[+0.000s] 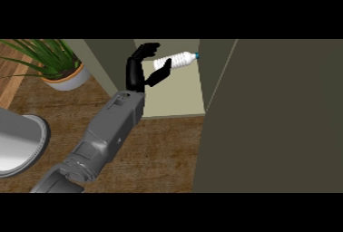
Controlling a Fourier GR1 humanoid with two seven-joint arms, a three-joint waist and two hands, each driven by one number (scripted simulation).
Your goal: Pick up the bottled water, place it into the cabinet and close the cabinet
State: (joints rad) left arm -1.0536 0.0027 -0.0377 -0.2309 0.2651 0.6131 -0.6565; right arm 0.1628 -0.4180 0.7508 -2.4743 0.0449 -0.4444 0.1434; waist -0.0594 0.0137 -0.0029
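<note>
— Head view, then: where is the bottle [175, 61]?

— Inside the cabinet [175, 97], over its pale floor, near the back. It is white with a blue cap, and it slants, with the cap towards the right and a little farther back than its base.

— And the cabinet itself?

— It stands at the far edge of the surface [157, 149], right of the middle. Its door [281, 113] is open, a big dark panel that covers the right side of the surface from the far edge to the near one.

— Which hand is at work?

— The left hand [142, 68]. Its grey forearm comes in at the near left corner and runs up across the wood into the cabinet's mouth. The hand is just left of the bottle and meets its base end.

— Do the fingers hold the bottle?

— No. The base end lies right against the hand, but the fingers are spread above and below it and do not clasp it.

— The right hand?

— It shows nowhere.

— Anything else on the surface?

— A plant [47, 56] in a pale pot at the far left corner, close beside the cabinet's left side. A grey round thing [20, 145] lies at the left edge, cut off by it, just beside the forearm.
</note>
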